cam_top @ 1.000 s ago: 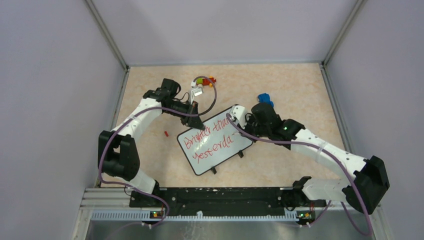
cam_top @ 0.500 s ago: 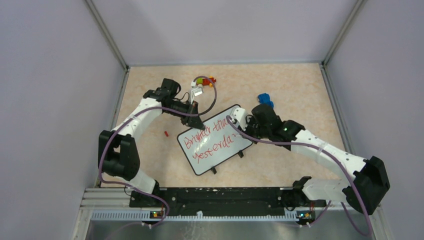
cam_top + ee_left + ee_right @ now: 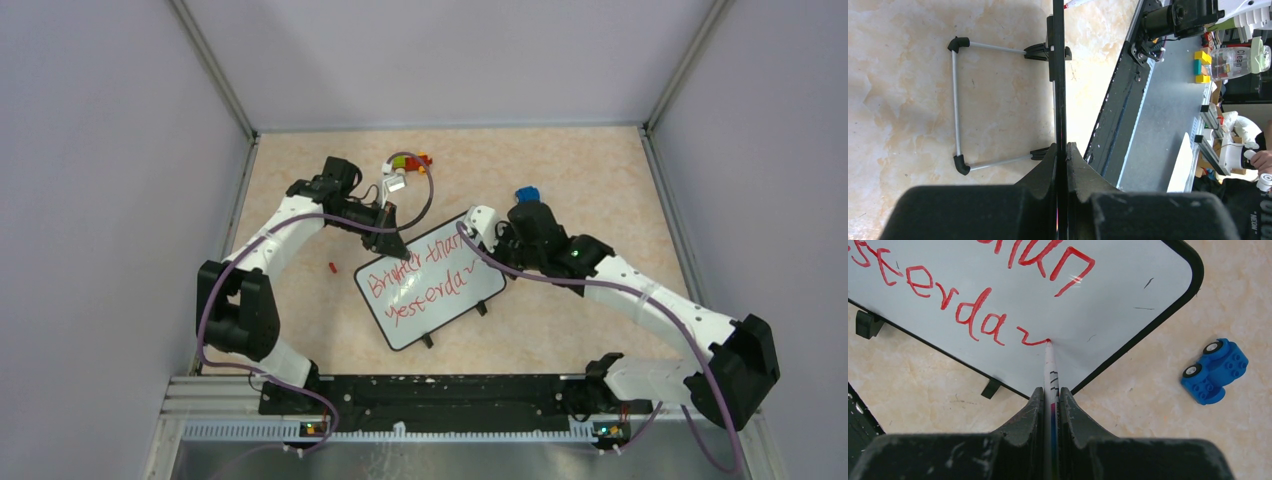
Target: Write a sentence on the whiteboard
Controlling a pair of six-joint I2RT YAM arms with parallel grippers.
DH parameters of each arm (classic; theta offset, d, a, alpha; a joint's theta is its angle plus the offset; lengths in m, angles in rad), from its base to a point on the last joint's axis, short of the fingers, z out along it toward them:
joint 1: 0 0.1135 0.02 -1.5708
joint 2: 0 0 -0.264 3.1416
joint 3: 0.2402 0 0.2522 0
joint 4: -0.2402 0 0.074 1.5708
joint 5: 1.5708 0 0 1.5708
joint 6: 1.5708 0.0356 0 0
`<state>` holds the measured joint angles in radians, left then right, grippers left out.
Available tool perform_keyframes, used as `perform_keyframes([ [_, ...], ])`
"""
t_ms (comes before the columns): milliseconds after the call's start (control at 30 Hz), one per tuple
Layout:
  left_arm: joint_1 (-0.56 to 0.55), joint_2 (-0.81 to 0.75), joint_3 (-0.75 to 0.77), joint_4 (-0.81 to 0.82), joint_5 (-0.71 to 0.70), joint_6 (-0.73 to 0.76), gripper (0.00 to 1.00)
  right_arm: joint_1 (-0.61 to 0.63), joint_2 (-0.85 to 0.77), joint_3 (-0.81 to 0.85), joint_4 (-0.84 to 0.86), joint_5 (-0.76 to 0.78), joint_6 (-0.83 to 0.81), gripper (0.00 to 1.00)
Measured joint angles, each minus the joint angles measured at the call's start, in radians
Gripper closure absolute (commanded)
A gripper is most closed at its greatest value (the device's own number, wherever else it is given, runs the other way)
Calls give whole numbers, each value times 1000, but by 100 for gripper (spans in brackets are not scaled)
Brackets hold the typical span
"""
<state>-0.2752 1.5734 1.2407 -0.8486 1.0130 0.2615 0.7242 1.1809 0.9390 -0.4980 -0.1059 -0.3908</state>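
Here's the small white rectangular whiteboard (image 3: 425,320) with its thin dark frame, sitting mid-desk and turned on a diagonal, black clip feet along its near edge. Red handwritten marker script (image 3: 420,275) runs across it in two lines: "Brighter than" on top, "yesterda" below, with one more short red stroke after the last letter.

The left tool (image 3: 1062,150) is at the board's far-left edge, fingers pinched tight on it. In its wrist view the board shows edge-on as a thin dark strip, clamped right between the two black fingers.

The right tool (image 3: 1050,390) reaches in over the board's far-right corner. Its fingers are closed down on a thin white marker pen (image 3: 1050,365), barrel squeezed between them and pointing away from the camera. The red tip is touching the white surface exactly at the end of that last short stroke.

Just off the board's far-right corner a blue toy brick car (image 3: 1216,371) rests on the beige marbled desk (image 3: 590,165). Left of the board lies a tiny red piece (image 3: 331,267), too small to make out. At the far side, a little cluster of coloured bricks (image 3: 418,159).
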Motion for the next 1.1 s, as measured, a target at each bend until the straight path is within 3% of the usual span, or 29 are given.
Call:
perform_keyframes([
  [833,0,2,0,0,5,0,100,2,-19,-90,-23,-53,11,100],
  [1100,0,2,0,0,8,0,100,69,-2,-93,-7,-52,29,100],
])
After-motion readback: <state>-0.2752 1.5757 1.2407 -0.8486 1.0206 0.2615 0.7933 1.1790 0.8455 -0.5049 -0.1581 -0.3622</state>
